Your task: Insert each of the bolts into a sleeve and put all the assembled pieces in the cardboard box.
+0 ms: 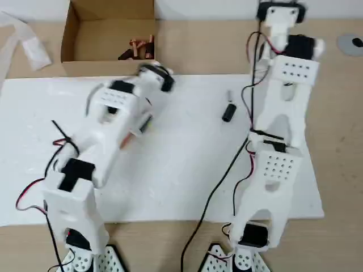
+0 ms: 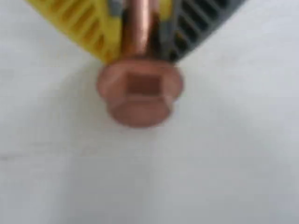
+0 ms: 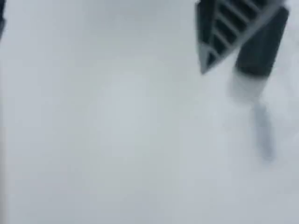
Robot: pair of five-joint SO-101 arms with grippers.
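Left wrist view showed the left gripper (image 2: 140, 52) pinching a copper bolt (image 2: 140, 95) over the white sheet (image 2: 233, 168); the right gripper (image 3: 224, 37) sat near a black sleeve (image 3: 261, 44), finger spacing unclear.

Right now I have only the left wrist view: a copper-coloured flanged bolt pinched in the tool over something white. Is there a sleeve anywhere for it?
Observer: Yes. Apart from the left tool and its copper-coloured flanged bolt, one short black cylindrical sleeve lies on the white mat, between the two arms, nearer the right arm.
Operator: Is it empty?
Observer: It seems not: a thin grey stem sticks out of its far end.
Operator: And the box?
Observer: The open brown cardboard box beyond the mat's far edge already holds copper-coloured pieces.
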